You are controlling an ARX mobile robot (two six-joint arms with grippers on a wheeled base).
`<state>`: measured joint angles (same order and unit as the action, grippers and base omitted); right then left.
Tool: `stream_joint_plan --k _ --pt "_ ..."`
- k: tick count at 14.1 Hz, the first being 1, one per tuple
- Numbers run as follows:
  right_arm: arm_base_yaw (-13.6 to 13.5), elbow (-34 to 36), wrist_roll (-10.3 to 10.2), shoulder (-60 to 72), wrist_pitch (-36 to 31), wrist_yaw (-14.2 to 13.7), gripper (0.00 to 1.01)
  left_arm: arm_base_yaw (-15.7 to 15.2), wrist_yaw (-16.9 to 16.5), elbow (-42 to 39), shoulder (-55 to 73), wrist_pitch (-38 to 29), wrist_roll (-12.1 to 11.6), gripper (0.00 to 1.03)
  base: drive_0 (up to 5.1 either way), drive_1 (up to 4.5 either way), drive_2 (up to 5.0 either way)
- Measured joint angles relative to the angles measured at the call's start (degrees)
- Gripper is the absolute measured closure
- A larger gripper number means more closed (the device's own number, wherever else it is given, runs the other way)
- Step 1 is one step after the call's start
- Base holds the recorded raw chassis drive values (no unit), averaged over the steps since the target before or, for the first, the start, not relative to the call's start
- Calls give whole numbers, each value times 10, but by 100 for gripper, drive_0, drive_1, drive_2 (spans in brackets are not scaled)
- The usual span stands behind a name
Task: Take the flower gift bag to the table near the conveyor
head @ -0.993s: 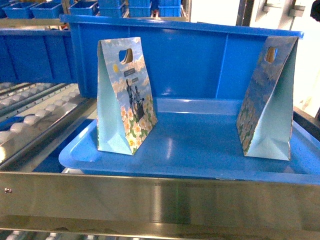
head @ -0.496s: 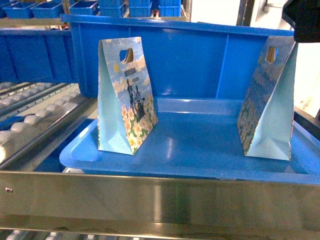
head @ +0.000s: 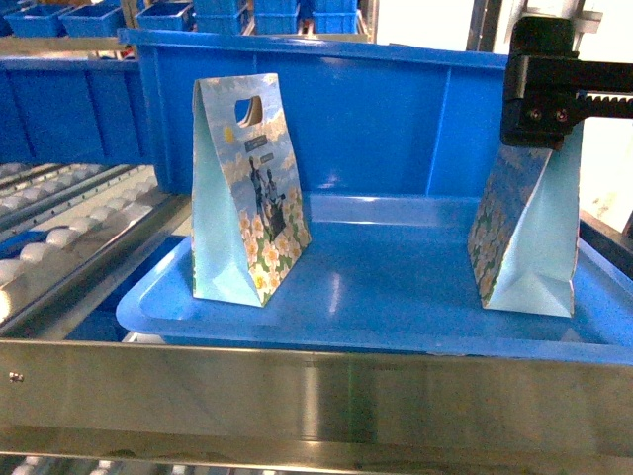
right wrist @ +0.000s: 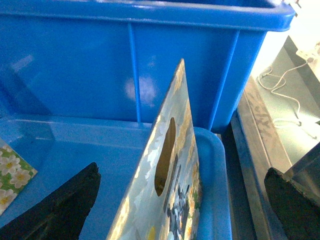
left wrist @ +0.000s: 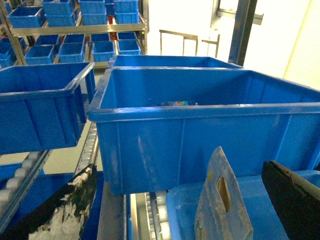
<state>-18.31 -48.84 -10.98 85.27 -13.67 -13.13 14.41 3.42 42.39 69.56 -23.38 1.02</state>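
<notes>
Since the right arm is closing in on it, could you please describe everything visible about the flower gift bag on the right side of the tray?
The right gift bag is a paper bag printed with blue sky, daisies and a dark figure, with pale blue gusseted sides folded to a narrow top. An oval handle slot is cut near that top. It stands upright, slightly leaning, at the right end of the blue tray, in front of the blue bin. The right gripper straddles its top edge, fingers open on either side, not touching it.

Bright, even lighting; background windows overexposed to white. Glare streaks on the steel rail [head: 316,396]. Close foreground parts slightly blurred.
</notes>
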Motion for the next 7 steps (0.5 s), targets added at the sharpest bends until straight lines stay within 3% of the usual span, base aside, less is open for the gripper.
stream_joint_plan --k 7 --pt "0 -13 10 76 -24 -26 3 0 0 0 0 0 0 5 0 0 0"
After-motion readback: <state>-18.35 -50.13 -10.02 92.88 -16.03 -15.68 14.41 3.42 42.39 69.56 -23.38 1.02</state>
